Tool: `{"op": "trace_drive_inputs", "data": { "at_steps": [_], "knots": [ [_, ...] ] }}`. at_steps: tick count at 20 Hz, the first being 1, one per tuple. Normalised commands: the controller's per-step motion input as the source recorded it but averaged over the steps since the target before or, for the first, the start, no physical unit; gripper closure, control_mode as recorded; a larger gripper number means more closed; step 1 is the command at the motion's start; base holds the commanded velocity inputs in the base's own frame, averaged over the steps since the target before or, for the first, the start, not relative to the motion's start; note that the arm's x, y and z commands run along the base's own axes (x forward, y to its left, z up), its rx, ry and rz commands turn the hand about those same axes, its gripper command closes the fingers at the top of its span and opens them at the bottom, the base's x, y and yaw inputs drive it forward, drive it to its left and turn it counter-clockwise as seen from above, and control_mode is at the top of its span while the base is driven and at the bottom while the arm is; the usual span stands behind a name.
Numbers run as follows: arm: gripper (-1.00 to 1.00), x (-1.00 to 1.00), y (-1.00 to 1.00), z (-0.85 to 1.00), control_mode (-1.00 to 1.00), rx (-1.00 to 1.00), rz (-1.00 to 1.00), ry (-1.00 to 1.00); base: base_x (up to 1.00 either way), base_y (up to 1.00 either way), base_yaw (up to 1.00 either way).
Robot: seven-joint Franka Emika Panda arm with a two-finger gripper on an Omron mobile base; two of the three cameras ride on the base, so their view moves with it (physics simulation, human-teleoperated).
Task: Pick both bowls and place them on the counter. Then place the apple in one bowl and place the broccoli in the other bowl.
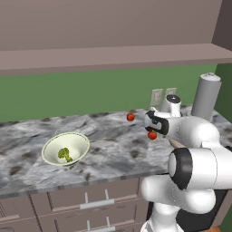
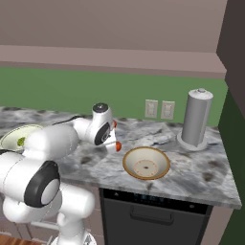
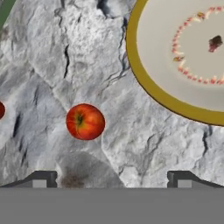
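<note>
Marbled counter [image 1: 113, 149] carried both bowls: the cream bowl [image 1: 66, 148] with the broccoli [image 1: 64, 154] inside near its front edge, the tan bowl [image 2: 146, 163] empty. Above the apple [image 3: 85, 121], just beside the tan bowl, the gripper [image 3: 111, 178] hung wide open, holding nothing.

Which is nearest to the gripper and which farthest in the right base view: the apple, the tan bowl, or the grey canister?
1. The apple, on the counter just under the open gripper.
2. The tan bowl, to the apple's right.
3. The grey canister, upright near the wall at the far right.
</note>
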Motion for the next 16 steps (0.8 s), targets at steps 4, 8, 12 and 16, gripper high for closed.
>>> {"op": "trace_drive_inputs", "data": {
  "at_steps": [4, 8, 12, 16],
  "knots": [
    [-1.0, 0.36, -0.08, -0.09, -1.0, 0.04, -0.01, 0.0, 0.0, 0.0, 0.0],
    [-1.0, 0.35, -0.09, -0.13, -1.0, 0.02, -0.01, 0.0, 0.0, 0.0, 0.0],
    [-1.0, 0.28, -0.04, -0.2, -1.0, 0.0, -0.01, 0.0, 0.0, 0.0, 0.0],
    [-1.0, 0.18, -0.01, -0.2, -1.0, 0.0, -0.02, 0.0, 0.0, 0.0, 0.0]
  ]
}}
